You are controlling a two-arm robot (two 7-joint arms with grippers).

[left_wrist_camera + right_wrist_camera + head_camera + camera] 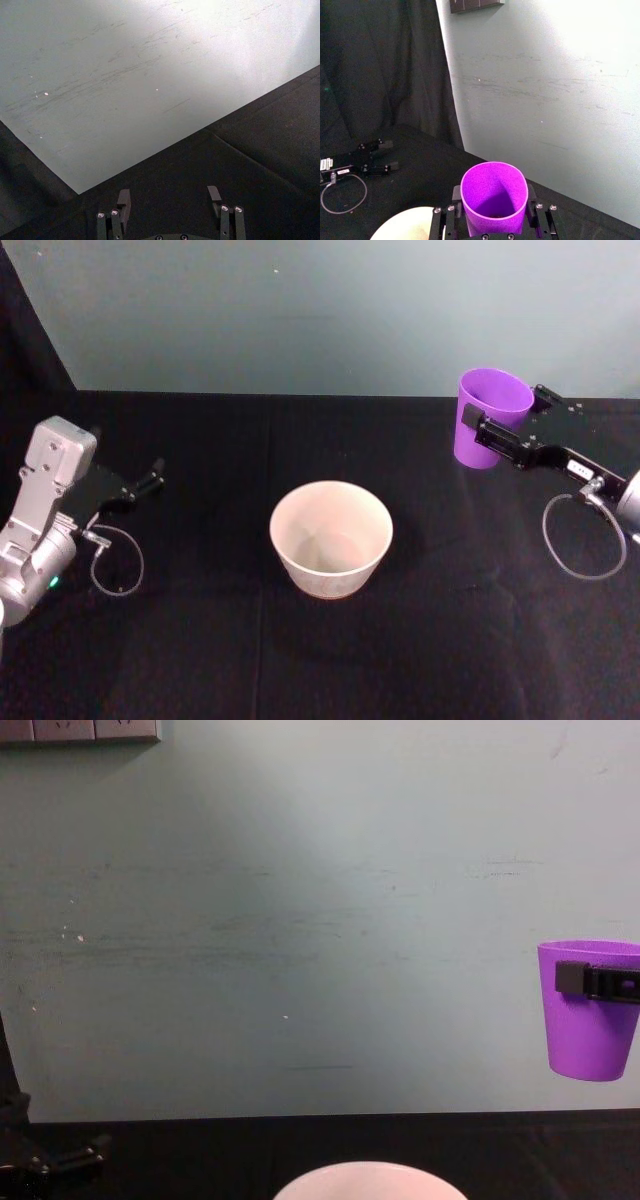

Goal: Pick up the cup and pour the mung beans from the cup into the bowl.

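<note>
Right claw (505,407) clenches the upright cup (588,1035) aloft, its wrist view showing dark bits inside; left claw (169,196) rests parted.

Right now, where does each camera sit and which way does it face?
Head: high up, facing forward and down on the table; left gripper, bowl, right gripper shut on the cup.
Chest: low, facing forward at the wall; cup at right, bowl rim below.
Left wrist: past its open fingers toward table and wall.
Right wrist: into the cup between its fingers; bowl and left gripper beyond.
Shared: head and chest both show the cup off the table, right of the bowl.
</note>
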